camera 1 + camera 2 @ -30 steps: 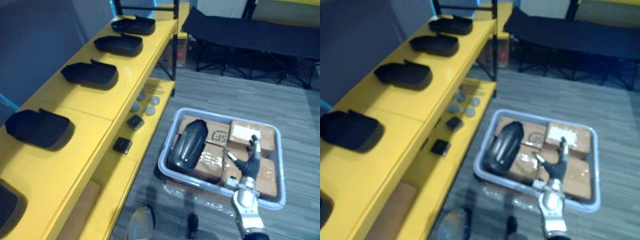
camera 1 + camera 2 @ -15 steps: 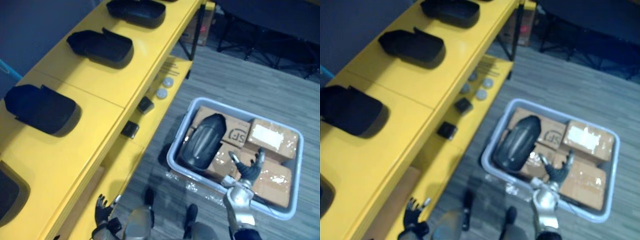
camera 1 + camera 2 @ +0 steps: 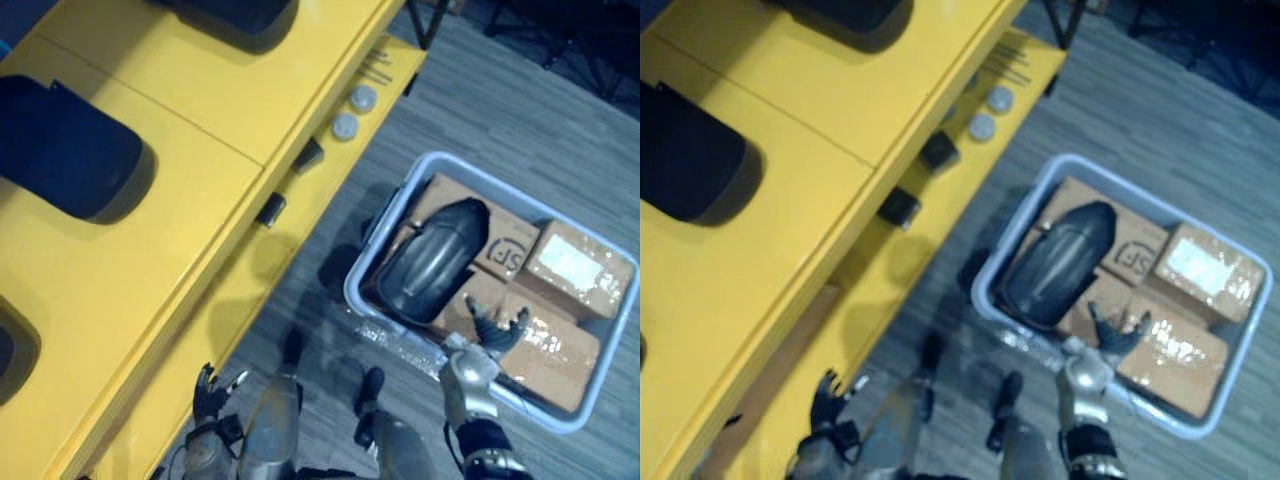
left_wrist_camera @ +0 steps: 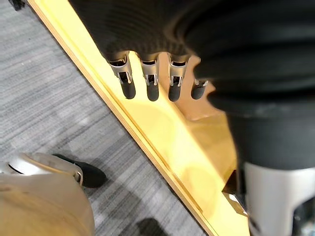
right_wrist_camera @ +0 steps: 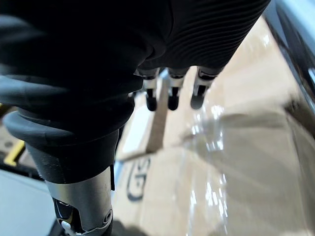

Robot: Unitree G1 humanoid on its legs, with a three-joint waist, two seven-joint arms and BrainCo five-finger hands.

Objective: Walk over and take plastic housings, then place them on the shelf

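My view has swung downward; the black housing (image 3: 432,262) still lies in the grey bin (image 3: 356,296) on cardboard boxes (image 3: 580,265). My right hand (image 3: 492,335) hovers beside it, fingers spread, empty. My left hand (image 3: 212,385) hangs loose-fingered by the yellow shelf (image 3: 200,190), whose shelved housings (image 3: 65,150) are cropped.

Head pair looking down, sharing shelf (image 3: 200,230) and bin (image 3: 520,199), wrist cameras close

Four black housings (image 3: 435,262) in view: three on the yellow shelf (image 3: 200,230), one in the single grey bin (image 3: 356,296). At least three cardboard boxes (image 3: 580,262) lie in the bin. The lower shelf board carries four round discs (image 3: 362,97) and two small black blocks (image 3: 270,208).
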